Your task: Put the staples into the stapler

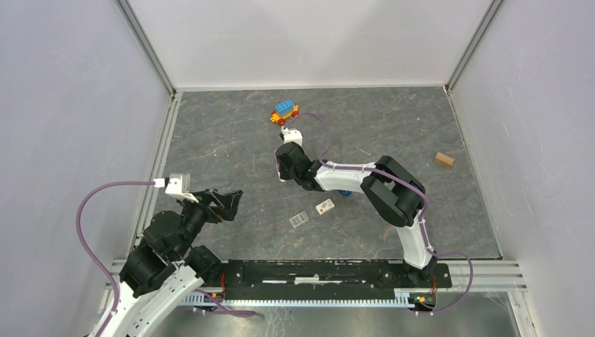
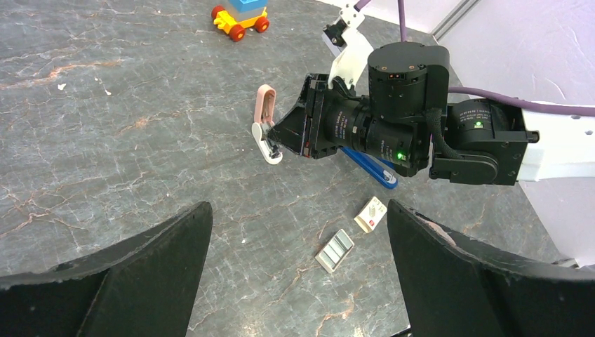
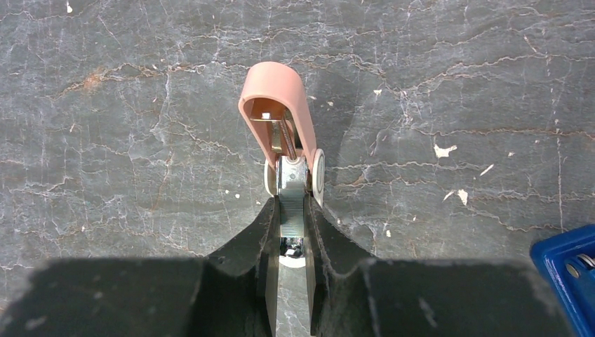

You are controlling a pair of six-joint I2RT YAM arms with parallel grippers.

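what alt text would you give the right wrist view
The right gripper is shut on the metal rail of a small pink-and-white stapler, its pink lid swung up, above a grey marbled table. A corner of a dark-blue stapler shows at the lower right edge.

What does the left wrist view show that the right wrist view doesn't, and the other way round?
Only left wrist: the toy car, the staple box, the loose staples and the open left gripper. Only right wrist: a close look at the fingers pinching the metal rail. Both: the right gripper shut on the pink stapler, and part of the blue stapler.
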